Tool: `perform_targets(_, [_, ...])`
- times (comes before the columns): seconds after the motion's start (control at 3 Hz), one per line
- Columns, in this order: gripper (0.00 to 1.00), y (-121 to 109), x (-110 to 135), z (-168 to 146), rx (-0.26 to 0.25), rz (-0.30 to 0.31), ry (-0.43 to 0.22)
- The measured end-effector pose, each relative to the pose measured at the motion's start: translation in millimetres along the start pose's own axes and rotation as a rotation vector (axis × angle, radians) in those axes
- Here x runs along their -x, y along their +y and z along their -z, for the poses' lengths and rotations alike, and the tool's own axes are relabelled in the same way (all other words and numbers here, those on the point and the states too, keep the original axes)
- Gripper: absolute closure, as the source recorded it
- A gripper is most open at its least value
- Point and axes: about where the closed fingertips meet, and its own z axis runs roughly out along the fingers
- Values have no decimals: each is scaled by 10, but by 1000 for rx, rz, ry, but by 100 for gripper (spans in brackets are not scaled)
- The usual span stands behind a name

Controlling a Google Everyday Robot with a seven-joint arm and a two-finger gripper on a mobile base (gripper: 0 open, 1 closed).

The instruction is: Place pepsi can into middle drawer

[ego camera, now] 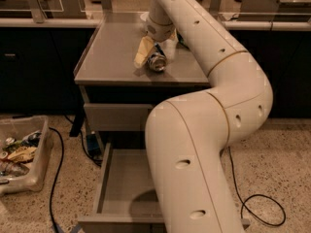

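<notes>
Gripper (155, 56) down on pepsi can (157, 63), cabinet surface (112, 57); jaws still open.
Can lies on its side, mid-top. Confirm firm grip pre-lift, then clear surface edge, lower into open middle drawer (124, 183).

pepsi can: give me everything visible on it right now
The pepsi can is small and blue with a silver end and looks like aluminium. It lies on its side on the grey cabinet top, in the front half, with its round end facing the camera. The tool sits right at it from above and behind, hiding the can's upper part; it is not gripping the can. The middle drawer below is open, and the can is not in it.
</notes>
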Motion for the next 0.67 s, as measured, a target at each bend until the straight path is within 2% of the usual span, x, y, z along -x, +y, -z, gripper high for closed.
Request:
perform_targets(0.33, [0,191,71,-247,37,50,36])
perform_targets(0.67, [19,192,73,-249,37,51,36])
